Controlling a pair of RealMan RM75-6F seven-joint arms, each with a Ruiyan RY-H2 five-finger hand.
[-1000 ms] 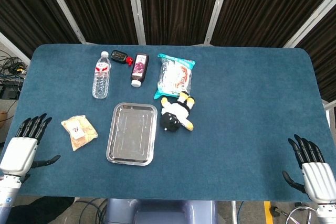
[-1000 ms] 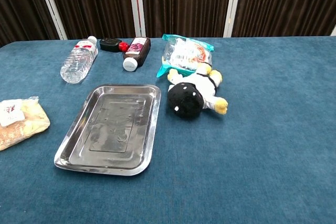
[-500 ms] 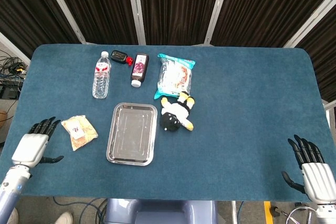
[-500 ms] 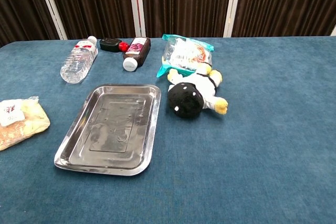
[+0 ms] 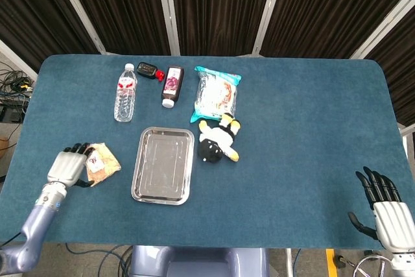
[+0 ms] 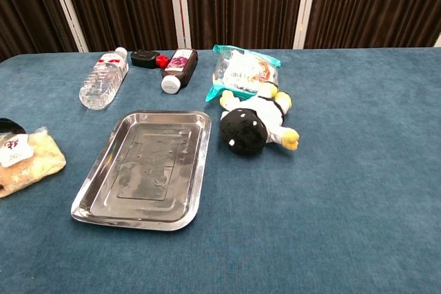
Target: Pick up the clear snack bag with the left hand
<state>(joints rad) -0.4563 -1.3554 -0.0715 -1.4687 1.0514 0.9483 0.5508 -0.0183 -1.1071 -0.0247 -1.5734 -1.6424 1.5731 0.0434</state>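
One left hand point(image 5: 67, 166) touching clear snack bag point(image 5: 100, 162), fingers together

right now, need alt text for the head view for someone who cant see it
Seen from above, the robot's left hand reaches the left edge of a clear snack bag on a blue table, while the right hand rests open at the near right corner. Beyond lie a steel tray, plush toy, teal snack packet, water bottle and dark bottle.
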